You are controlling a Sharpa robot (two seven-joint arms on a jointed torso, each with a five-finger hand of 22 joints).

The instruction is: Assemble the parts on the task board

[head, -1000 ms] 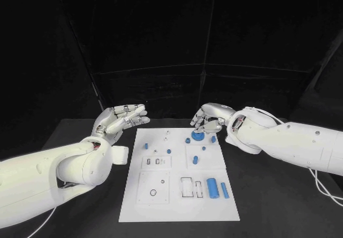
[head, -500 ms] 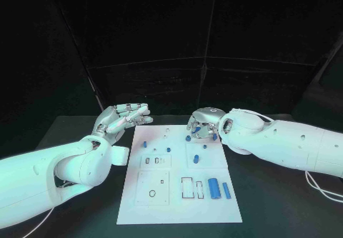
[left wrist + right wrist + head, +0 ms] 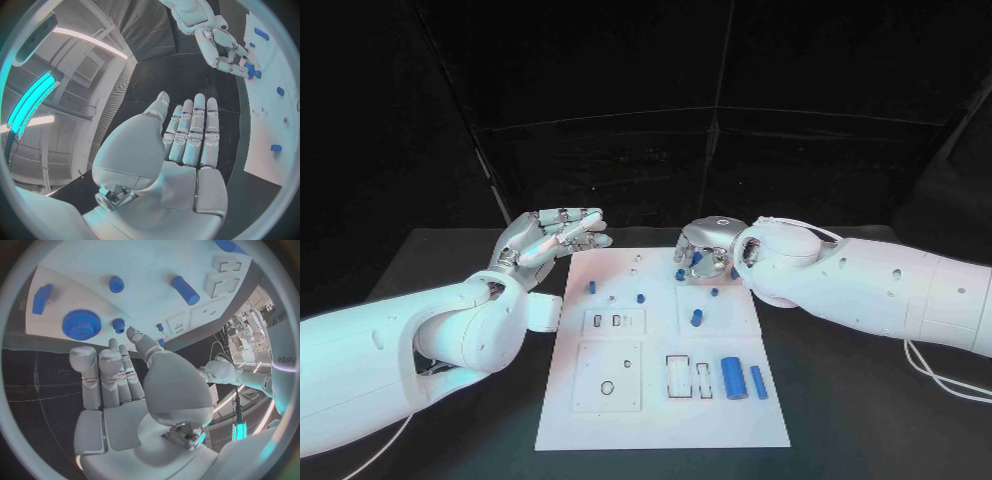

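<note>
Head view puts the task board (image 3: 661, 400) at the frame's centre, blue parts scattered on it; a blue cylinder (image 3: 730, 378) lies at its lower right. Above the board's upper right corner the right hand (image 3: 704, 255) hovers, fingers curled near a blue gear (image 3: 81, 324); whether they touch it is unclear. At upper left the left hand (image 3: 548, 238) is raised, fingers extended, holding nothing.
</note>
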